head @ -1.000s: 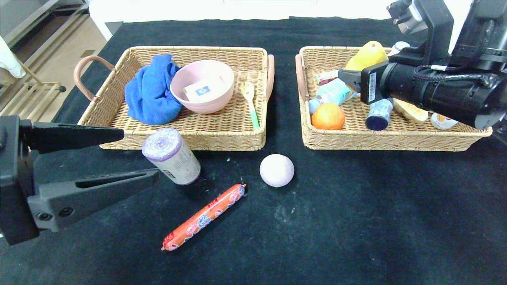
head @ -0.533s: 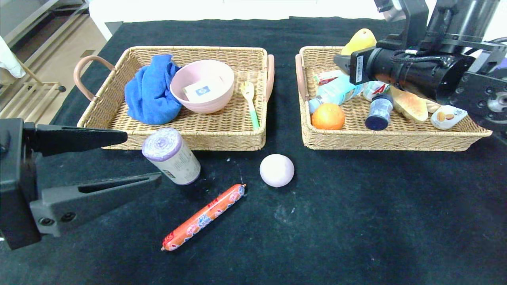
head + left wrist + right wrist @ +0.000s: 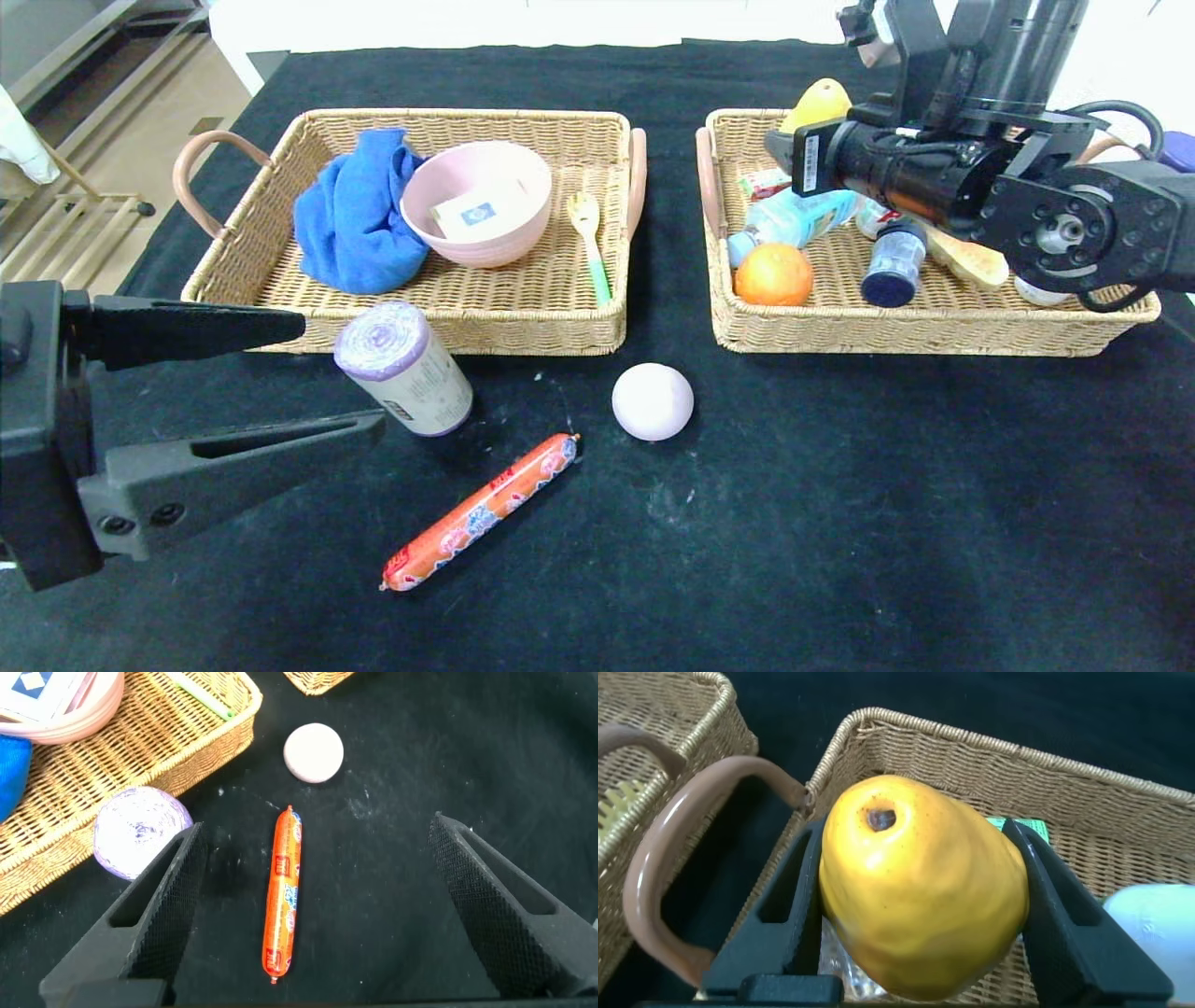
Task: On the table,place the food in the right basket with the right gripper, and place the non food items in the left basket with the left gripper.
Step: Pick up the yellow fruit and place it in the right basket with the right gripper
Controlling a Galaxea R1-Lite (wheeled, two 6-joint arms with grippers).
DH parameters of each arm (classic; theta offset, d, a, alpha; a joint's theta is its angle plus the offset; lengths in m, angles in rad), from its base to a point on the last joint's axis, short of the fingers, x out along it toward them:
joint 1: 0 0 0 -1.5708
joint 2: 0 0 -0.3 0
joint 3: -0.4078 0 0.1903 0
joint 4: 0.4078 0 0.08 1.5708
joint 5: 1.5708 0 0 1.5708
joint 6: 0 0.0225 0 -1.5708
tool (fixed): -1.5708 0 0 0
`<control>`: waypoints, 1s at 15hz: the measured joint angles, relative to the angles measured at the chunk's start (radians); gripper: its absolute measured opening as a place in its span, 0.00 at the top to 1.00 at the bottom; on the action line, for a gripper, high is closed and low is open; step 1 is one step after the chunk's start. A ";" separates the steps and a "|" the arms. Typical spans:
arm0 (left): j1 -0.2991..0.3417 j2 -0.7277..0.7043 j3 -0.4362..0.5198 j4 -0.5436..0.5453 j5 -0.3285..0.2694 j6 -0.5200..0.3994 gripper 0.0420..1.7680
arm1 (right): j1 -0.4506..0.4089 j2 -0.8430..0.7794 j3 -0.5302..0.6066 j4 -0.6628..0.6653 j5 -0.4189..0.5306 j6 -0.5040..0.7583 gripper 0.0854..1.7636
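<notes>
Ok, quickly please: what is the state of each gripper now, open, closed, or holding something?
Left gripper: open, holding nothing, above the sausage.
Right gripper: closed on the yellow pear, over the right basket.

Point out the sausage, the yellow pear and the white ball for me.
sausage [image 3: 481, 511], head view, middle of its wrapper.
yellow pear [image 3: 920, 882], right wrist view, centre of its skin.
white ball [image 3: 653, 401], head view, centre of its surface.
</notes>
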 joint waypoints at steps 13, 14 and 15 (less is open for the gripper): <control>0.000 -0.003 0.000 -0.002 0.000 0.000 0.03 | 0.007 0.037 -0.054 0.042 -0.001 0.004 0.24; 0.000 -0.003 0.000 -0.002 0.000 0.000 0.03 | 0.007 0.037 -0.054 0.042 -0.001 0.005 0.21; 0.000 -0.004 -0.001 -0.002 0.000 0.000 0.03 | 0.008 0.036 -0.053 0.042 -0.001 0.005 0.19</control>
